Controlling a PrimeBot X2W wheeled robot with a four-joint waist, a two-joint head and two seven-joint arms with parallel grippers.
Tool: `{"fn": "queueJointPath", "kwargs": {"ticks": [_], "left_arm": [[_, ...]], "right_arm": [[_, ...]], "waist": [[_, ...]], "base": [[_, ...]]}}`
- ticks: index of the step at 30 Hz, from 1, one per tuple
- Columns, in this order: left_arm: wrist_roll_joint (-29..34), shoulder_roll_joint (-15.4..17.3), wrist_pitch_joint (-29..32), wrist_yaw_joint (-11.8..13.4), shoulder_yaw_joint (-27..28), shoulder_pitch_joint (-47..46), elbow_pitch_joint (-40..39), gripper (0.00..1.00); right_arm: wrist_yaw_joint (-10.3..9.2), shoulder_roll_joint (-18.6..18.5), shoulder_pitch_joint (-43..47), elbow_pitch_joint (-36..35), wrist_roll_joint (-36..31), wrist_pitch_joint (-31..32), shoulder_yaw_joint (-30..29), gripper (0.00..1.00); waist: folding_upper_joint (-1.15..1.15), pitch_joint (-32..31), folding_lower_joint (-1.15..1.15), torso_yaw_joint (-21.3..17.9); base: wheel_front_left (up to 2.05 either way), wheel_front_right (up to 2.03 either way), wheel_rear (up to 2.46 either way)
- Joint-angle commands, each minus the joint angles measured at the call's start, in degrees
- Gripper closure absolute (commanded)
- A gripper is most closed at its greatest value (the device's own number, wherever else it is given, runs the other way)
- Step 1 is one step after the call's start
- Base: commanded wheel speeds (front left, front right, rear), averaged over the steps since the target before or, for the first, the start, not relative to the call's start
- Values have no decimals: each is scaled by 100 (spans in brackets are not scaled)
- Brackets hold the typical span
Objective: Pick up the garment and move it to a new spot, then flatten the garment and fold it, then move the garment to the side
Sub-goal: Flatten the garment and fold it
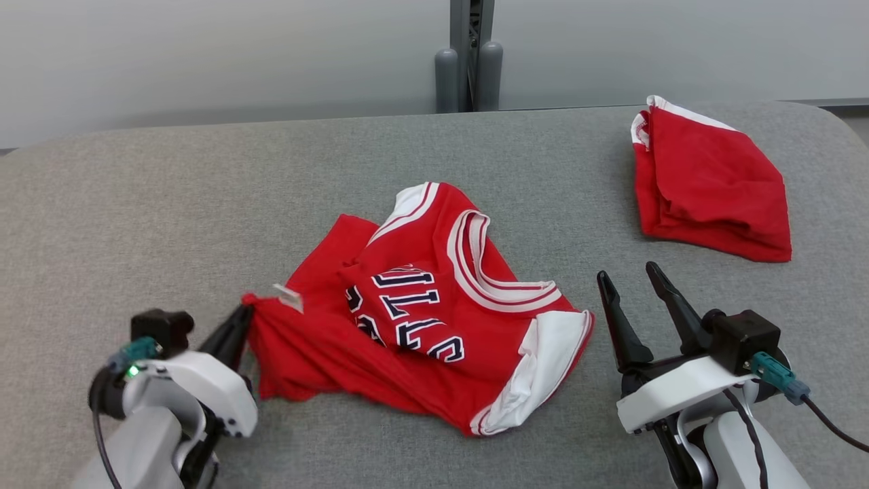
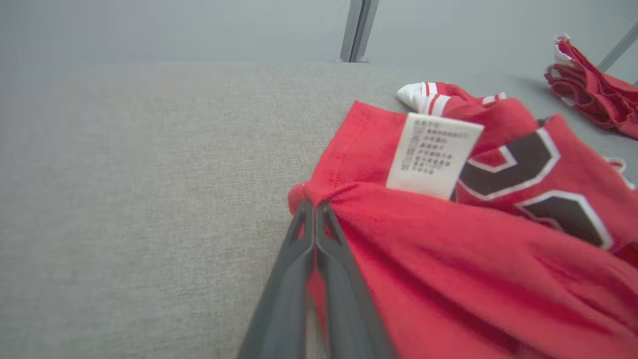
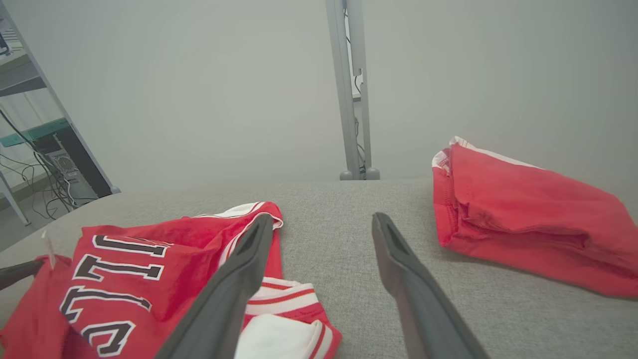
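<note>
Head view shows the jersey (image 1: 434,305) crumpled mid-table, soft red knit with white ribbed trim and dark block letters edged in white. My left pincer (image 1: 246,312) is pressed together on its bunched left corner, the cloth gathering into tight pleats at my dark tapered fingers (image 2: 299,259); a white printed label (image 2: 433,154) stands just beside. My right pincer (image 1: 626,272) is spread wide and holds nothing, just right of the jersey's white edge. A folded red garment (image 1: 713,183) lies well apart on the grey woven table (image 1: 170,204).
</note>
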Motion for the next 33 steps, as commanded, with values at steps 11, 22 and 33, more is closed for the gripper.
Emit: {"fn": "queueJointPath", "kwargs": {"ticks": [11,22,33], "left_arm": [[1405,117,-30,410,1395,493,-1605,100],[1960,-371,-30,485,2074,1973,-2623,100],[2193,-782,-30,309,2331,2716,-2391,100]], "right_arm": [[0,-32,141,-82,57,-8,-19,0],[0,-33,287,-77,128,-8,-56,0],[0,-32,311,-25,128,-8,-63,0]], "waist": [[0,-183,0,316],[0,-347,0,586],[0,-461,0,759]], "base": [[0,0,0],[0,0,0],[0,0,0]]}}
